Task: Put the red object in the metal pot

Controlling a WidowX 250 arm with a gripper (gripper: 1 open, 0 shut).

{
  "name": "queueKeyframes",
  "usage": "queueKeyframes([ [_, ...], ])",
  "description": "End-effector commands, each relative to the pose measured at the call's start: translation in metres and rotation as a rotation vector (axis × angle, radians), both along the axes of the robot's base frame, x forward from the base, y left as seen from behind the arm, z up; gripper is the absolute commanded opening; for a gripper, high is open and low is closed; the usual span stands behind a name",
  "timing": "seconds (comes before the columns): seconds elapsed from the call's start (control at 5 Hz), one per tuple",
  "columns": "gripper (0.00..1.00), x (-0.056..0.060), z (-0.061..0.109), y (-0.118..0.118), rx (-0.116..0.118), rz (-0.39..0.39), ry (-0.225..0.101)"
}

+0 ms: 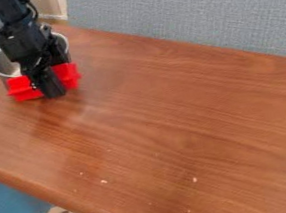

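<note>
gripper point(51, 87) clamps red object point(24, 86) beside metal pot point(4, 64).

One raised camera looks down obliquely across the wooden table point(175, 114), moderately near.

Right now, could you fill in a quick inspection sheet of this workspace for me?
Surface: brown wooden table, a few pale specks near the front edge.
Job's things: red block held above the table at the far left corner, outside the metal pot just behind it.
Clutter: nothing seen.
Grippers: black gripper pointing down, shut on the red block.
Cables: nothing seen clearly.
Surroundings: grey-blue wall behind; something pale below the table's front edge, too unclear to name.
</note>
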State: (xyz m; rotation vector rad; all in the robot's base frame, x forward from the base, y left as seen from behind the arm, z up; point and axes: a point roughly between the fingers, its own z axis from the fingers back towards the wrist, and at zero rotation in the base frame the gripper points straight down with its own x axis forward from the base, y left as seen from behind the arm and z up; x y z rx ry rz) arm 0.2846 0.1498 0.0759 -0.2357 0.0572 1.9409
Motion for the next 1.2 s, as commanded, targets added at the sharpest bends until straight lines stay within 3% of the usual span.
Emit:
queueKeyframes([
  [0.0,0.00,0.0044,0.0163,0.0129,0.033,0.029,-0.046],
  [1.0,0.00,0.0045,0.0166,0.0216,0.022,0.082,-0.031],
])
